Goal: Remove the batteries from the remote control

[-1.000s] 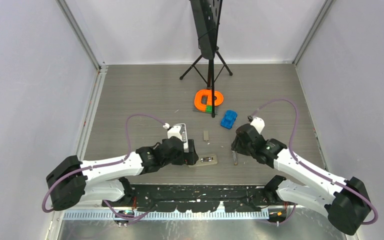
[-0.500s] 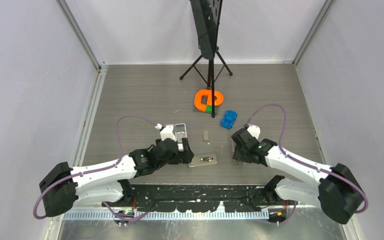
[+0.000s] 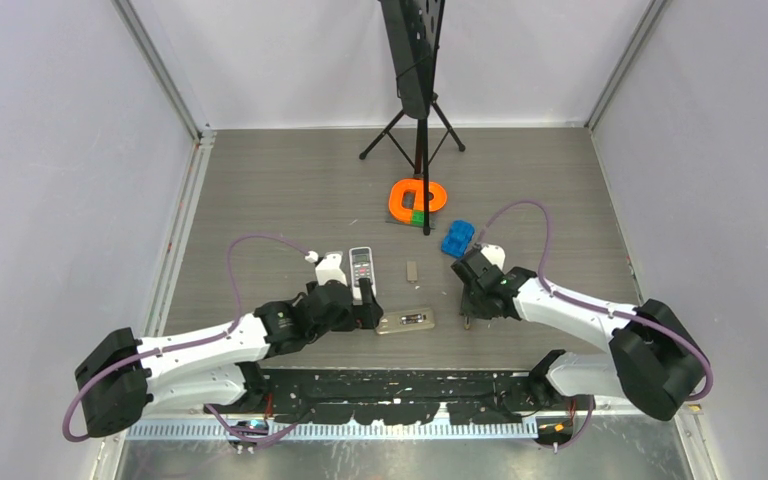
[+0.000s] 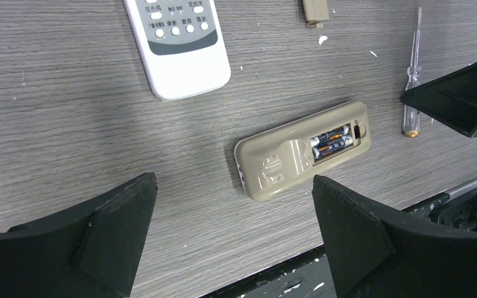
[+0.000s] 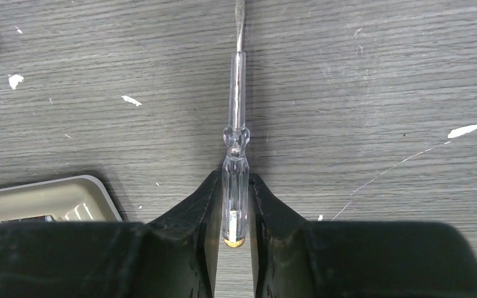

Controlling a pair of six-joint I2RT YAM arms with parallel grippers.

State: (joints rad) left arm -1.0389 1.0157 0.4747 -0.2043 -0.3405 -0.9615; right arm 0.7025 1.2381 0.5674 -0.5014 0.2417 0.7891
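Note:
A beige remote control (image 4: 286, 162) lies back-up near the front edge, its compartment uncovered, with two dark batteries (image 4: 332, 139) side by side inside. From above the remote (image 3: 406, 321) sits between the arms. My left gripper (image 4: 234, 186) hovers over its near end, jaws wide open and holding nothing. A clear-handled screwdriver (image 5: 236, 155) lies on the table to the remote's right. My right gripper (image 5: 234, 177) is shut on its handle, one finger pressed to each side. The top view places this gripper (image 3: 470, 310) just right of the remote.
A white remote (image 3: 361, 265) lies face-up behind my left gripper. The small beige battery cover (image 3: 412, 270) rests beside it. Farther back are a blue object (image 3: 457, 238), an orange ring (image 3: 419, 197) and a black tripod stand (image 3: 420, 130). A black rail (image 3: 410, 385) borders the front edge.
My right gripper has slid in over the screwdriver and narrowed onto its handle. My left arm has shifted slightly to the left, uncovering more of the white remote.

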